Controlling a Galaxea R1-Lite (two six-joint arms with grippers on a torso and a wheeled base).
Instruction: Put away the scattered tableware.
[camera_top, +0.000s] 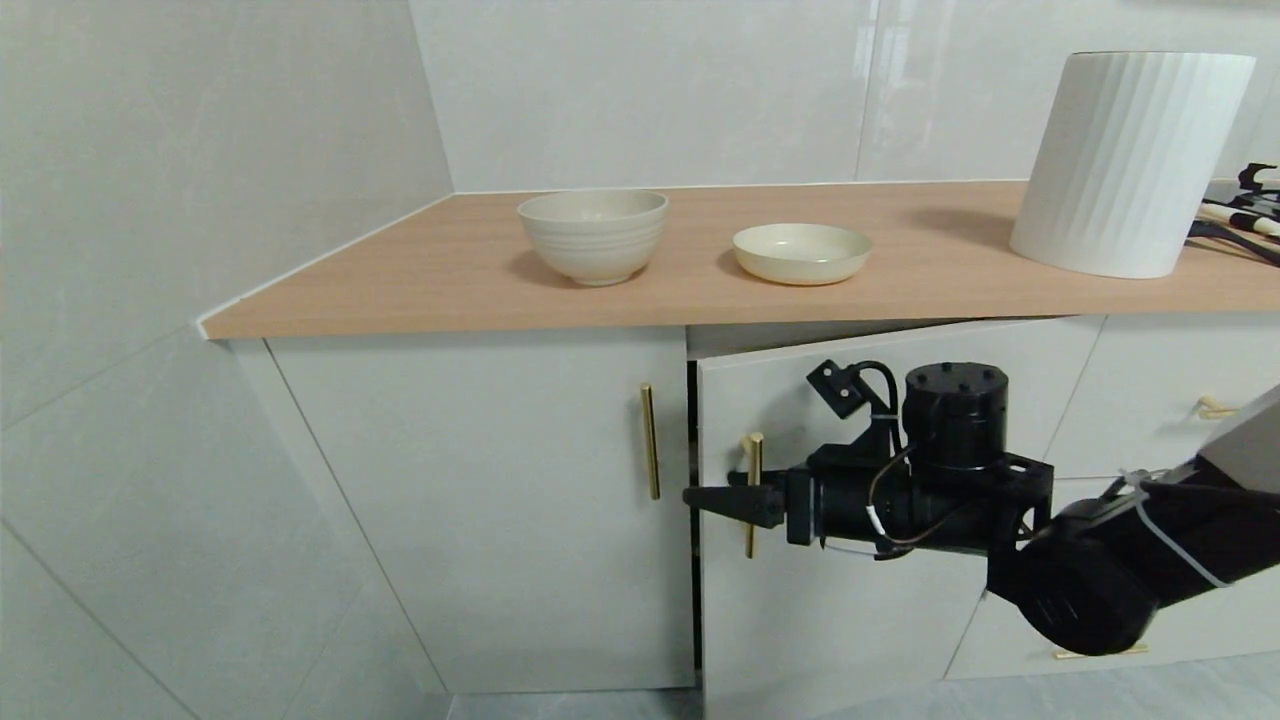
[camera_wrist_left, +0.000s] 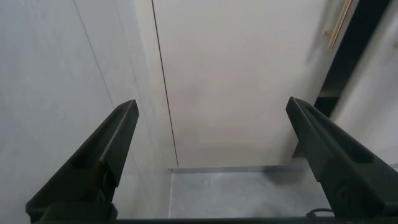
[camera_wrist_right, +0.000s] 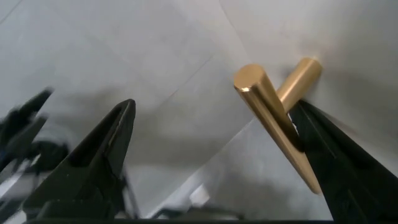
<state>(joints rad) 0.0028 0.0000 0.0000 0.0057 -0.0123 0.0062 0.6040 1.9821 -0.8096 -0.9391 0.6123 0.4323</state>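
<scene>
Two: bowl, plate on counter | right end effector below, at handle

A tall white ribbed container stands at my right on the wooden countertop. Dark utensils lie just beside it.

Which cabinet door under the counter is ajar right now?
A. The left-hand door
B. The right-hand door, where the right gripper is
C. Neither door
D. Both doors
B: in the head view the right-hand door stands angled out from under the counter, with the right gripper at its gold handle, while the left-hand door sits flush.
</scene>
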